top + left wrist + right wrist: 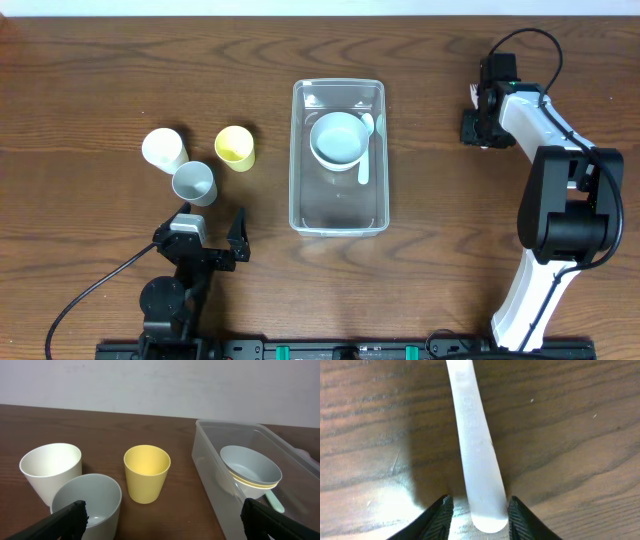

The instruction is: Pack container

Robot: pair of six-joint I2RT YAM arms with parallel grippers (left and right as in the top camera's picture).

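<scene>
The clear plastic container (pixel 298 150) stands at the table's middle and holds a pale blue bowl (pixel 337 138) and a light spoon (pixel 364 160). It also shows in the left wrist view (pixel 215 490), with the bowl (pixel 250 467) inside. My right gripper (pixel 478 112) is low over the table at the far right. In the right wrist view its fingers (pixel 476 515) straddle the handle of a white utensil (pixel 472 435) lying on the wood, with a gap on the left side. My left gripper (pixel 205 232) is open and empty near the front left, wide apart in its wrist view (pixel 162 522).
Three cups stand left of the container: a white one (pixel 163 150), a grey one (pixel 195 182) and a yellow one (pixel 234 147). In the left wrist view the grey cup (pixel 87 502) is closest, by the left finger, with the white cup (pixel 50 470) and the yellow cup (pixel 146 472) behind.
</scene>
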